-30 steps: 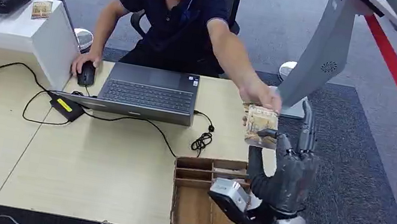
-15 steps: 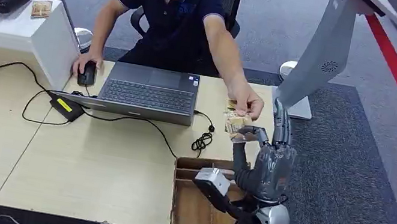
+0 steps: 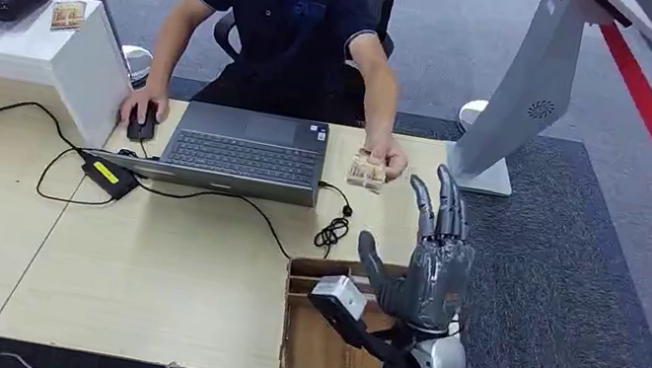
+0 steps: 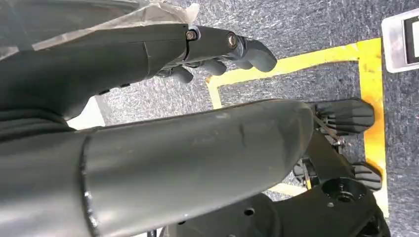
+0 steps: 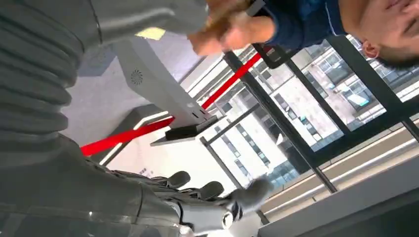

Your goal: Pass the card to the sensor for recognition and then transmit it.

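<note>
One thing matters most right now: the card is in the person's hand, just right of centre in the head view, held low over the counter beside the laptop. So the handover part looks done, as far as I can judge.

Right hand is up at centre-right of the frame, fingers spread and pointing upward, holding nothing. It's hovering above the wooden tray at the counter's near edge.

If I were running this step, I'd keep those fingers apart and pull the arm back slow and straight, away from the person's wrist. No sweeping sideways, since the grey sensor stand sits at upper right and the tray wall is right below. Clipping either would be the easy mistake.

Left hand hangs down by the floor in its wrist view, fingers open and extended with nothing in them. I'd leave it parked there; nothing here seems to need it.
</note>
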